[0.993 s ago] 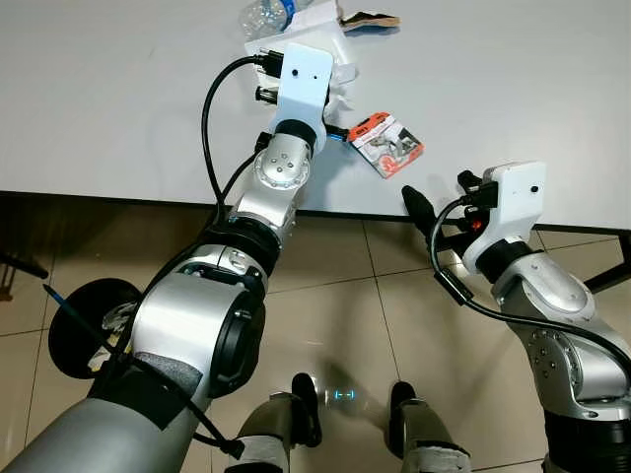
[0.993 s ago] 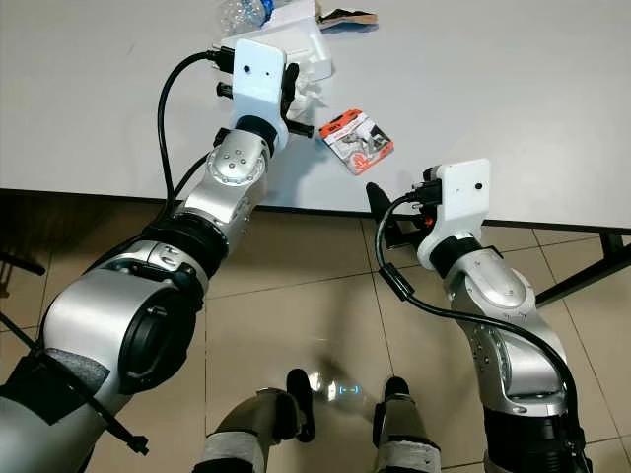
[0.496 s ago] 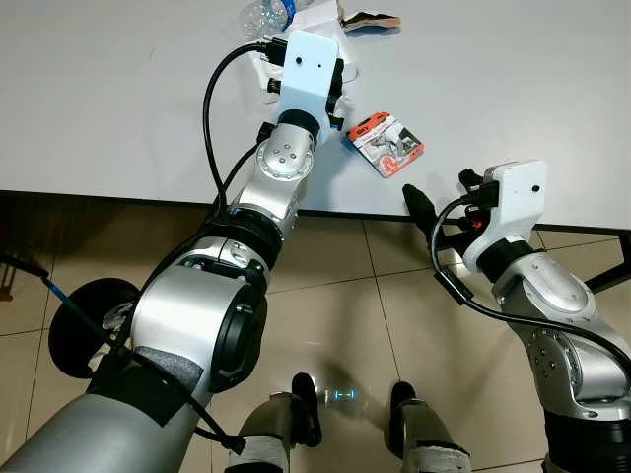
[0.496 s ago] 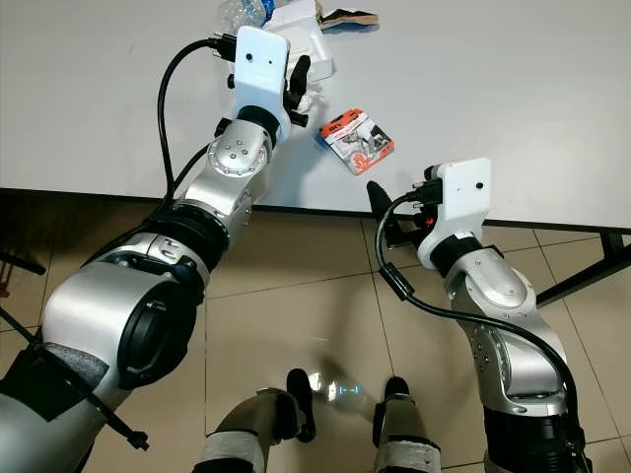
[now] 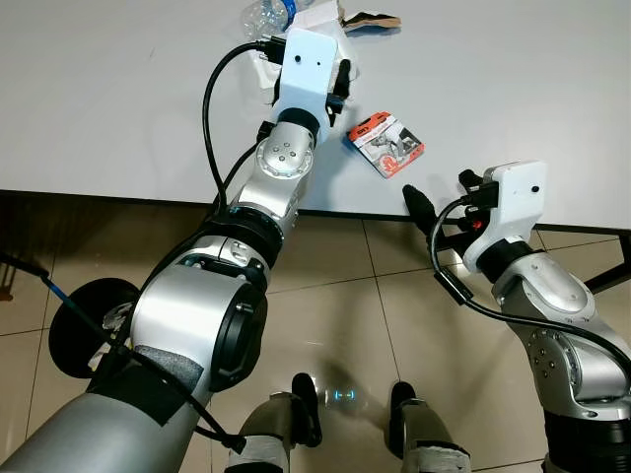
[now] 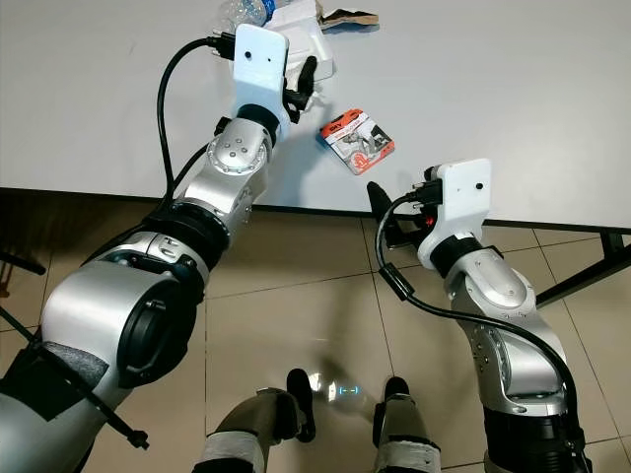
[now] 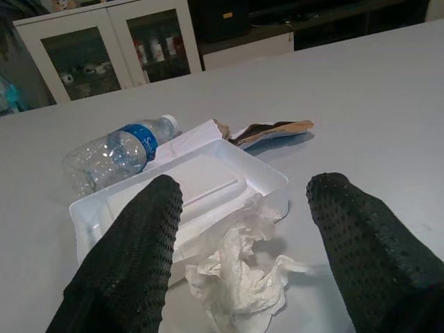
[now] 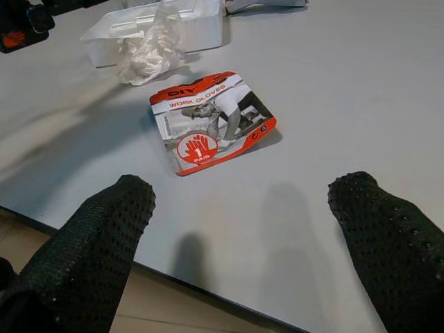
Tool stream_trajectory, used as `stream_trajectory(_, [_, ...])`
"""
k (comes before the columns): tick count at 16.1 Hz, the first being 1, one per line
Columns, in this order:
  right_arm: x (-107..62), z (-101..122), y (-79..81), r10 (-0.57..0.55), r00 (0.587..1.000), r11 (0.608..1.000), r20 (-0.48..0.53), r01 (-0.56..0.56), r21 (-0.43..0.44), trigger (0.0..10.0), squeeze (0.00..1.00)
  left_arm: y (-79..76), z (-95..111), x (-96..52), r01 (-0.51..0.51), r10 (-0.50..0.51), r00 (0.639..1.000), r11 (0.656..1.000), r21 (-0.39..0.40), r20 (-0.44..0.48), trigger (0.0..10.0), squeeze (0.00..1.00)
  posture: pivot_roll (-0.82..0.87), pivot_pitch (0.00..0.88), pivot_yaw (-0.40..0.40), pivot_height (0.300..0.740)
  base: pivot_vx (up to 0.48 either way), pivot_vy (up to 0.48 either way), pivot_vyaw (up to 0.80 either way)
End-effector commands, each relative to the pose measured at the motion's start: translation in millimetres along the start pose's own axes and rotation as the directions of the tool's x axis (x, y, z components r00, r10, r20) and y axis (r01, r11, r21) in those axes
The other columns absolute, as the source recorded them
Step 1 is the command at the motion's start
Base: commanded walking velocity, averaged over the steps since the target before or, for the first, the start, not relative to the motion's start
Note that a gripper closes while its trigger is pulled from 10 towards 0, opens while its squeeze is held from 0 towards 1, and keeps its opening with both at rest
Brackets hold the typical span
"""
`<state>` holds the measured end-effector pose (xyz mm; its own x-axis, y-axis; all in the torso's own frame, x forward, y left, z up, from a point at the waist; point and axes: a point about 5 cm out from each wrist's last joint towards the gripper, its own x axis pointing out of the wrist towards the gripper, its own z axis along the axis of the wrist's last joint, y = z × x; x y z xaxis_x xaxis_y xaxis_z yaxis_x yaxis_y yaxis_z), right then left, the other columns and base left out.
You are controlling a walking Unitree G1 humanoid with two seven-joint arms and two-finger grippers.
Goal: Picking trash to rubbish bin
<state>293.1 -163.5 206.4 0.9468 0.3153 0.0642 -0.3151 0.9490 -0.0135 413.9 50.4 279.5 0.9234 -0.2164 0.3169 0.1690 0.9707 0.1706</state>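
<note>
While our left tool (image 7: 239, 260) hangs with fingers apart over the crumpled white tissue (image 7: 239, 274) at the upper middle of the grey desk (image 5: 118, 108), we should lower straight, then close gently. Our right tool (image 8: 243, 250), also apart, waits at the desk edge.

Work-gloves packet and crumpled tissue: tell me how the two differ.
The work-gloves packet is flat, printed red, white and black; the crumpled tissue is plain white and bunched up. The packet lies alone near the table edge before the open right gripper; the tissue rests against the white foam tray, between the open left gripper's fingers. Both lie on the table, ungrasped.
</note>
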Motion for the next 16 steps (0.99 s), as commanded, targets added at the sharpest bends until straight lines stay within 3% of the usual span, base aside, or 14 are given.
stream_trajectory(1, [-3.4,-4,0.9,0.001,1.0,1.0,-0.007,-0.001,0.007,10.0,0.0,1.6,0,1.2,0.007,-0.007,1.0,1.0,0.001,-0.018,10.0,1.0,-0.17,0.311,0.136,0.74,0.0,0.0,0.0])
stream_trajectory(7, [-7.3,-3,3.5,0.011,1.0,1.0,-0.016,-0.01,0.007,10.0,0.0,12.0,4,5.0,-0.011,0.011,0.999,1.0,-0.009,-0.046,10.0,1.0,-0.18,0.333,0.127,0.74,0.0,0.0,0.0])
stream_trajectory(8, [-8.5,-4,5.0,0.014,1.0,1.0,-0.021,-0.013,0.01,10.0,0.0,15.3,3,5.3,-0.019,0.019,0.998,1.0,-0.002,-0.061,10.0,0.92,-0.18,0.337,0.126,0.74,0.0,0.0,0.0])
stream_trajectory(9, [-9.2,-4,5.6,0.015,1.0,1.0,-0.023,-0.014,0.012,10.0,0.0,16.6,3,5.3,-0.024,0.025,0.997,1.0,0.005,-0.067,10.0,0.0,-0.19,0.344,0.125,0.74,0.0,0.0,0.0])
stream_trajectory(11, [-12.4,-6,7.6,0.018,0.999,1.0,-0.031,-0.017,0.015,10.0,0.0,21.9,0,5.1,-0.051,0.05,0.994,0.999,-0.003,-0.096,10.0,0.0,-0.19,0.356,0.122,0.74,0.0,0.0,0.0])
stream_trajectory(13, [-18.8,-6,9.9,0.019,0.999,1.0,-0.042,-0.018,0.019,10.0,0.0,24.9,-8,3.2,-0.072,0.058,0.987,0.994,-0.087,-0.15,10.0,0.0,-0.21,0.374,0.117,0.74,0.0,0.0,0.0])
stream_trajectory(16, [-26.0,-7,12.0,0.016,0.998,1.0,-0.055,-0.014,0.025,10.0,0.0,21.3,-13,1.4,-0.066,0.048,0.984,0.993,-0.1,-0.174,10.0,0.0,-0.23,0.395,0.11,0.74,0.0,0.0,0.0])
